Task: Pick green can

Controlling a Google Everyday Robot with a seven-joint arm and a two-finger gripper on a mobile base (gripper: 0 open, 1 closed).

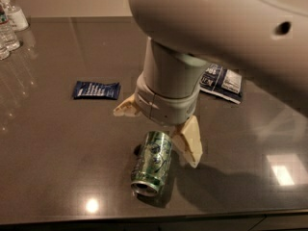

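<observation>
The green can [152, 163] lies on its side on the dark table [57, 148] near the front edge, its open silver end toward the camera. My gripper [157, 136] hangs from the big grey arm right over the can's far end. It is open: one cream finger [127, 108] is to the can's upper left, the other finger [191, 143] is beside its right flank. The far end of the can is in view just below the wrist.
A dark blue snack bag [96, 90] lies left of the arm. A second dark bag [222, 82] lies right, partly behind the arm. Clear bottles [8, 25] stand at the far left corner. The table's front edge runs just below the can.
</observation>
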